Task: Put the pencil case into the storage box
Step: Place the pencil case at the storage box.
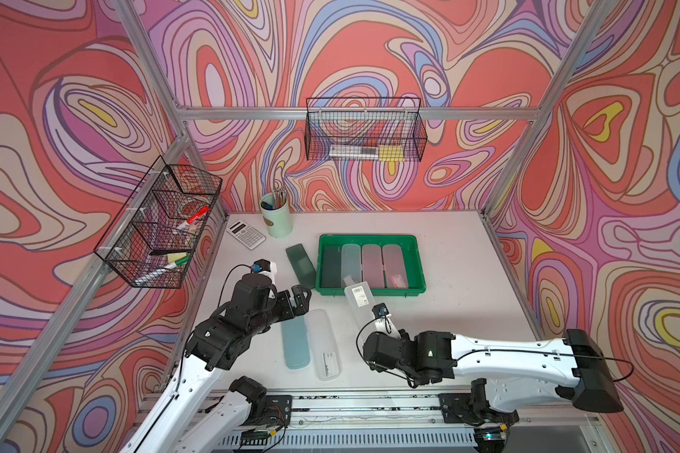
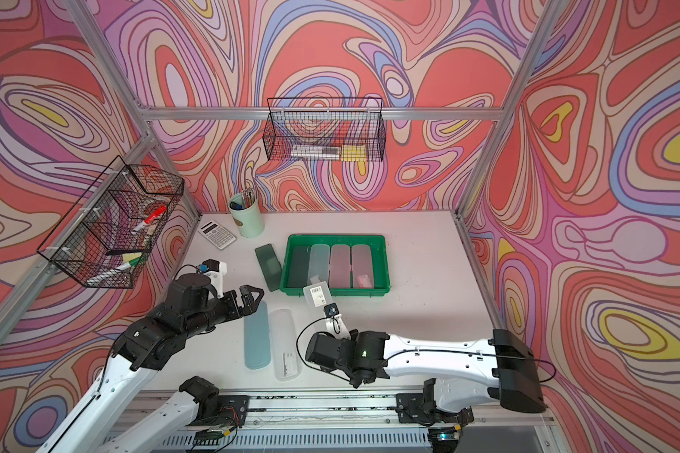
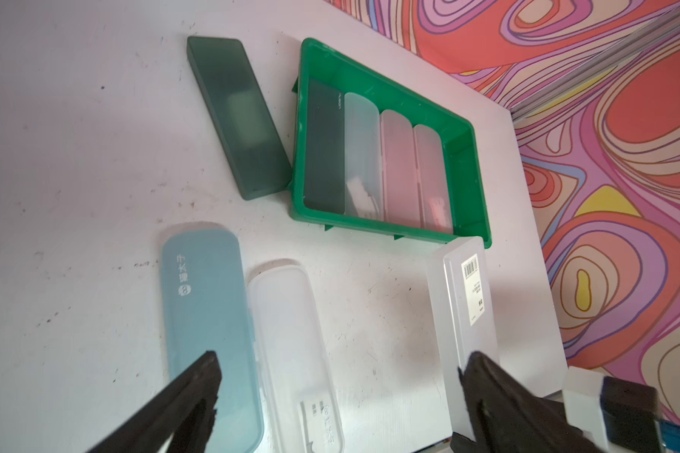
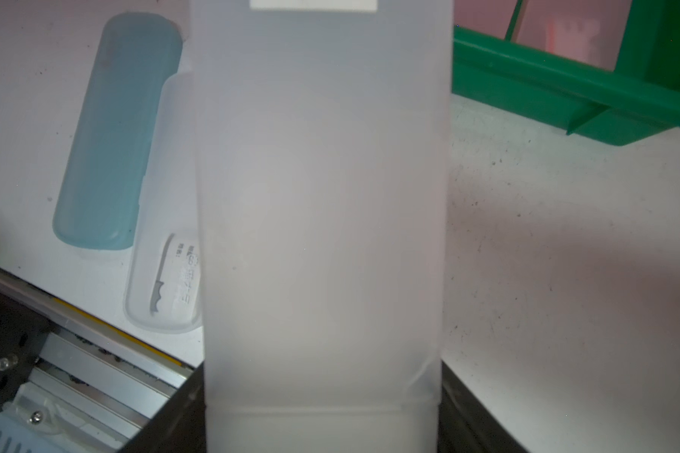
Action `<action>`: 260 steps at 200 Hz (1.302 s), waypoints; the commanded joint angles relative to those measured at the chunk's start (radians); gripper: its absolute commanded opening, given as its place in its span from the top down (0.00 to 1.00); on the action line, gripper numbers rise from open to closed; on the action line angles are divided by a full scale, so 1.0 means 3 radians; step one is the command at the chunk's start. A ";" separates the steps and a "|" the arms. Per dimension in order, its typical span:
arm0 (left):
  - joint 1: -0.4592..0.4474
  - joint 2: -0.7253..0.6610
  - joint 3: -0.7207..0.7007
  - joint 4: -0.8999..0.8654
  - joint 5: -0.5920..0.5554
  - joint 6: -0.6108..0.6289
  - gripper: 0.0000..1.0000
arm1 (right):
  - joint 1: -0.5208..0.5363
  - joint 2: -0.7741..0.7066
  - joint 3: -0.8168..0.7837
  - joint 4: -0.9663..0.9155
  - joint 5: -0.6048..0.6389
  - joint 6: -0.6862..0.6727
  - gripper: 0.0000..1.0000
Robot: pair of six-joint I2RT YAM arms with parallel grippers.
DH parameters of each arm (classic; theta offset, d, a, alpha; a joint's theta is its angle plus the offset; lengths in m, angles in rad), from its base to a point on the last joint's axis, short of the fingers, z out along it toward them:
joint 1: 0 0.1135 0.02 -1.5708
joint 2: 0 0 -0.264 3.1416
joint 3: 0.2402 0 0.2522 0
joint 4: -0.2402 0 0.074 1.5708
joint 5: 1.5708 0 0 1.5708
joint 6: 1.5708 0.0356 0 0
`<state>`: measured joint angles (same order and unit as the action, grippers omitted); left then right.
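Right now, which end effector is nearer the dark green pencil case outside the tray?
Left. The left end effector hangs open at the near end of the dark green case; the right end effector, shut on the frosted case, sits farther away by the storage box.

The pencil case (image 1: 360, 304) (image 2: 318, 300) is a frosted, translucent white rectangular box with a white barcode label near its far end. It hangs tilted above the table, clamped at its near end in the right gripper (image 4: 319, 415), running near to far. In both top views its labelled end overlaps the near rim of the storage box.

The storage box (image 1: 370, 237) (image 2: 336, 236) is a shallow bright green tray with a flared rim, lying flat at mid-table. Side by side inside it, from the left, lie a dark green case (image 1: 331, 266), a clear frosted case (image 1: 350, 261) and two pink cases (image 1: 371, 266).
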<state>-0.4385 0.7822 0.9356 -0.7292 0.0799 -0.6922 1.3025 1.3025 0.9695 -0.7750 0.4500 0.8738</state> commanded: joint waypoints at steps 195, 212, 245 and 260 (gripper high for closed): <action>0.0007 0.1959 0.0471 0.1426 0.0970 0.0037 0.01 | -0.2818 0.1634 0.0955 0.0789 -0.1020 -0.1743 0.46; 0.0005 0.1954 0.0422 0.1468 0.0968 0.0027 0.01 | -0.2815 0.1666 0.0941 0.0808 -0.0986 -0.1691 0.46; 0.0005 0.1950 0.0398 0.1495 0.0990 0.0032 0.01 | -0.2816 0.1742 0.0903 0.0830 -0.0986 -0.1527 0.47; 0.0006 0.1939 0.0388 0.1509 0.0982 0.0037 0.01 | -0.2818 0.1753 0.0833 0.0923 -0.1052 -0.1453 0.47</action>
<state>-0.4389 1.3712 1.0649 -0.3138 0.3645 -0.6846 0.4629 1.8172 1.2312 -0.5507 0.1371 0.3908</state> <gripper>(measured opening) 0.993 0.725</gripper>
